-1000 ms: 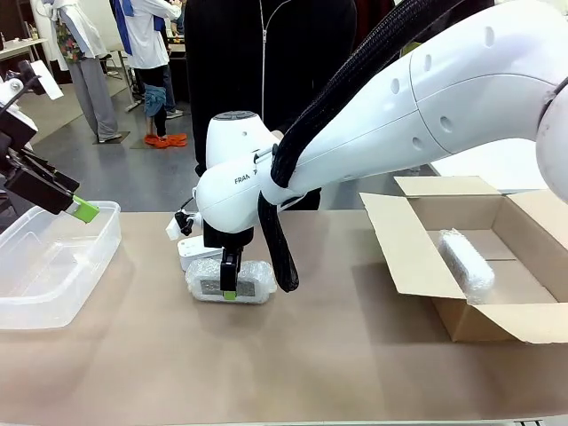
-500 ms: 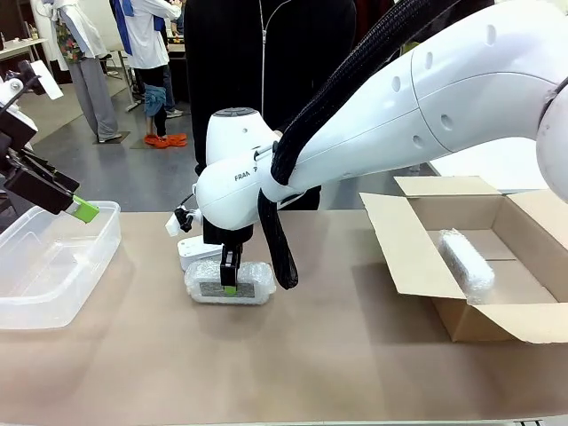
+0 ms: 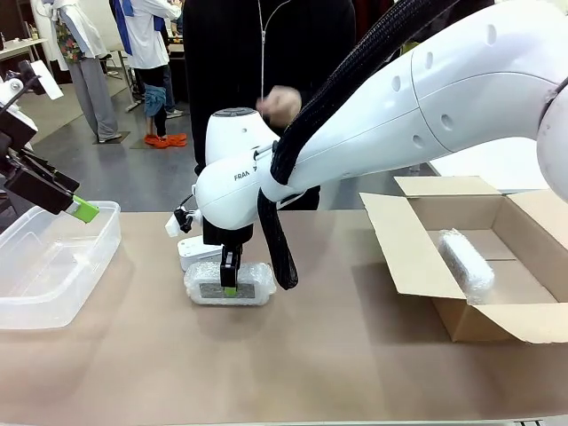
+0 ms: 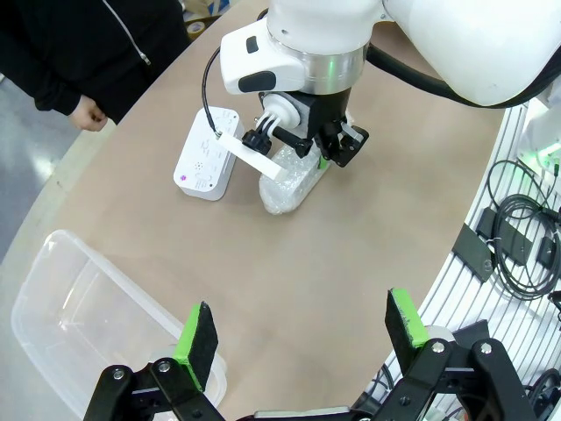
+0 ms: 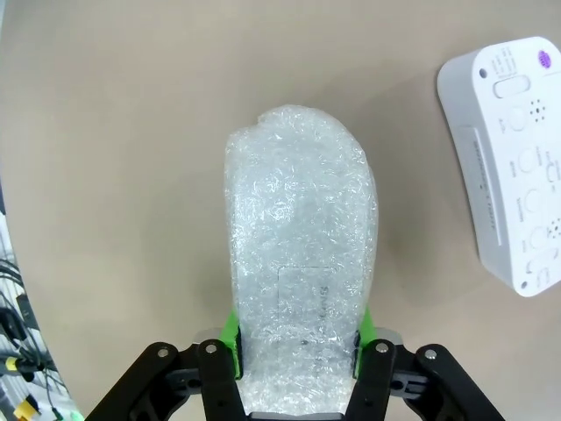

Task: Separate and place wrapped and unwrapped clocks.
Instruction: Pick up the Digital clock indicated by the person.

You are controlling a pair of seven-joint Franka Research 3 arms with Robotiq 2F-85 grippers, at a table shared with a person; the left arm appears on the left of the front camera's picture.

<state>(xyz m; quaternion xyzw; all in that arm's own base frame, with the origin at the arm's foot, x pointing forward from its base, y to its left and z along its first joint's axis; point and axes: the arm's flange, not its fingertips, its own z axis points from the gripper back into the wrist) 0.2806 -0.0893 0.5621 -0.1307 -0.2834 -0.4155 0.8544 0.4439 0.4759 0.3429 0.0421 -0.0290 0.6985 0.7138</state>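
A bubble-wrapped clock [image 3: 248, 282] [image 5: 302, 228] lies on the tan table left of centre. My right gripper [image 3: 229, 284] [image 5: 298, 338] comes straight down on it, and its green pads [image 5: 230, 333] press both long sides, so it is shut on it. The unwrapped white clock [image 3: 189, 254] [image 5: 513, 158] lies just behind, apart from the wrap. A second wrapped clock [image 3: 466, 262] rests in the cardboard box [image 3: 408, 257] at the right. My left gripper [image 3: 80, 206] [image 4: 302, 326] hangs open and holds nothing above the clear bin [image 3: 53, 266] [image 4: 79, 298].
A person in black stands at the far edge with one hand [image 3: 280, 102] raised at the chest. The big white right arm [image 3: 426, 106] spans the middle of the table. Cables and a rack [image 4: 517, 246] lie beyond the table's near edge.
My right gripper's fingers have closed in on the wrapped clock, which stays on the table. The person's hand has come up into view. The left arm has not moved.
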